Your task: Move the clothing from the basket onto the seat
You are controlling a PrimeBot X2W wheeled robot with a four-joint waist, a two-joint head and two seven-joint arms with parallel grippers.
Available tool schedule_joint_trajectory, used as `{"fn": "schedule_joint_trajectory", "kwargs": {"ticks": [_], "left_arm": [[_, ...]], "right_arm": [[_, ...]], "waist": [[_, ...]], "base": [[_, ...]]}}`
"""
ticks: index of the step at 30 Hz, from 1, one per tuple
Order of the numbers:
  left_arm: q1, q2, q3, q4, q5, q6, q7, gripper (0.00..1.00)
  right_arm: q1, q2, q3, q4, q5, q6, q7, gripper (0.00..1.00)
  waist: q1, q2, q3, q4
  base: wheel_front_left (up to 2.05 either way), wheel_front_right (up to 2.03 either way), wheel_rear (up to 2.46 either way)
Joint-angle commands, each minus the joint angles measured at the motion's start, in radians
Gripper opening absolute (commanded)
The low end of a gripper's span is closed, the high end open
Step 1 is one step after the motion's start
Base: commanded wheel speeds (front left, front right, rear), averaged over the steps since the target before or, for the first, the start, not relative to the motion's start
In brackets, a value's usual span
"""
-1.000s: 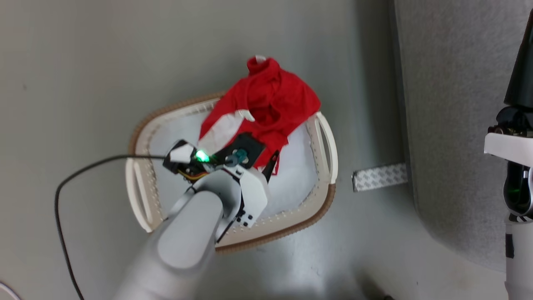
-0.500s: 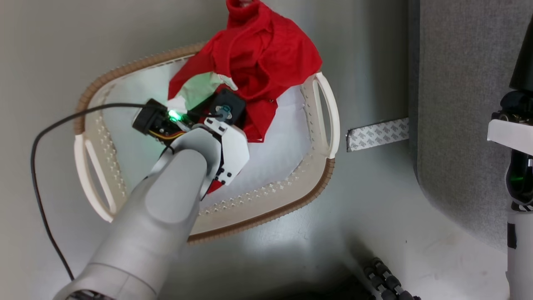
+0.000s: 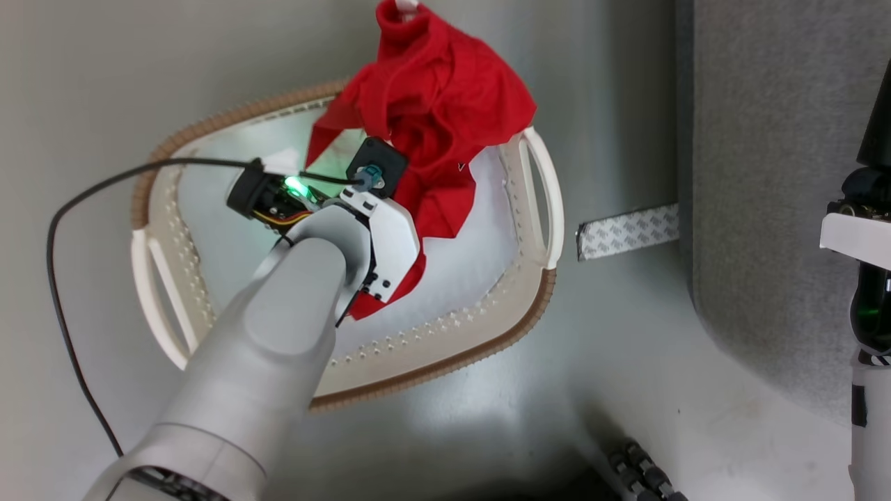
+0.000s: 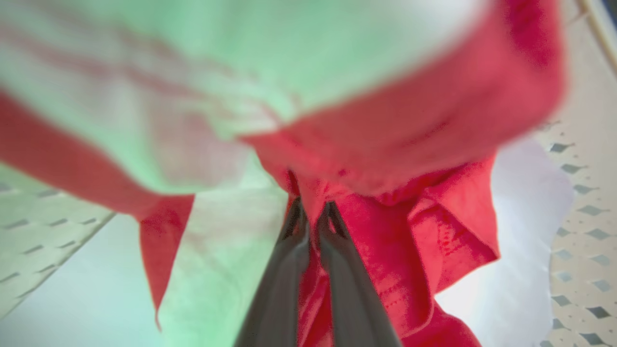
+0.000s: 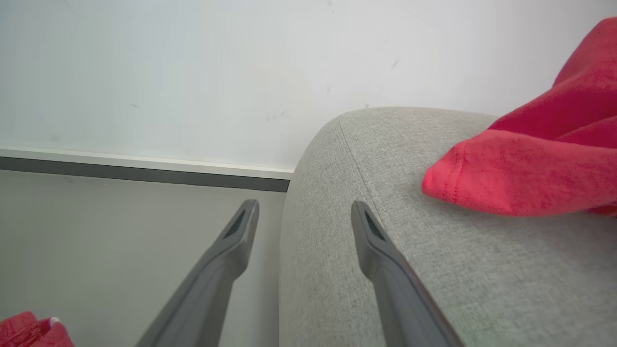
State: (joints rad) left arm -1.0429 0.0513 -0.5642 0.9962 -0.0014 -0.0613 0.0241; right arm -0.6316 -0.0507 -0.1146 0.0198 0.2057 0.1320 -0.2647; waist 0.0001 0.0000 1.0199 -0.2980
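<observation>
Left pincer [image 4: 312,208] pinching fold of clothing [image 3: 438,104], fingers nearly together; fabric hanging soft, light (likely snagging basket [image 3: 445,351] rim). Right pincer [image 5: 304,206] gaping, holding nothing.

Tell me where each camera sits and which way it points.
Head view: on the head, looking down at the basket, clothing and seat; left forearm and right arm show.
Left wrist view: on that wrist, looking along the left fingers, shut on the clothing over the basket.
Right wrist view: on that wrist, looking along the open right fingers past the seat towards a wall.
Shared: head and left wrist views both show the clothing.
</observation>
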Motion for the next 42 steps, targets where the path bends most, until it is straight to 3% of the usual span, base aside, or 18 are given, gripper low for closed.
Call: {"fn": "schedule_joint_trajectory", "kwargs": {"ticks": [1, 10, 26, 32, 42], "left_arm": [[0.011, 0.001, 0.0, -0.002, -0.025, -0.003, -0.028, 0.0], [0.135, 0.0, -0.045, -0.092, -0.189, -0.015, -0.091, 0.0], [0.392, 0.001, -0.091, -0.34, -0.386, 0.039, -0.117, 0.0], [0.472, 0.034, -0.07, -0.48, -0.424, 0.067, -0.098, 0.0], [0.625, 0.142, -0.023, -0.758, -0.471, 0.134, -0.013, 0.0]], "right_arm": [[0.012, 0.0, -0.01, 0.009, 0.006, -0.003, 0.001, 1.0], [0.08, 0.0, -0.038, 0.054, -0.007, -0.003, 0.001, 1.0], [0.282, -0.001, -0.064, 0.134, -0.048, -0.003, 0.001, 1.0], [0.353, -0.001, -0.055, 0.162, -0.055, -0.003, 0.001, 1.0], [0.496, -0.004, -0.007, 0.221, -0.057, -0.003, 0.001, 1.0]], "waist": [[-0.0001, 0.0, -0.048, 0.017], [-0.0001, 0.0, -0.259, 0.079], [-0.0001, 0.0, -0.687, 0.187], [-0.0001, 0.0, -0.815, 0.211], [-0.0001, 0.0, -1.016, 0.222]], "base": [[0.0, 0.0, 0.0], [0.0, 0.0, 0.0], [0.0, 0.0, 0.0], [0.0, 0.0, 0.0], [0.0, 0.0, 0.0]]}}
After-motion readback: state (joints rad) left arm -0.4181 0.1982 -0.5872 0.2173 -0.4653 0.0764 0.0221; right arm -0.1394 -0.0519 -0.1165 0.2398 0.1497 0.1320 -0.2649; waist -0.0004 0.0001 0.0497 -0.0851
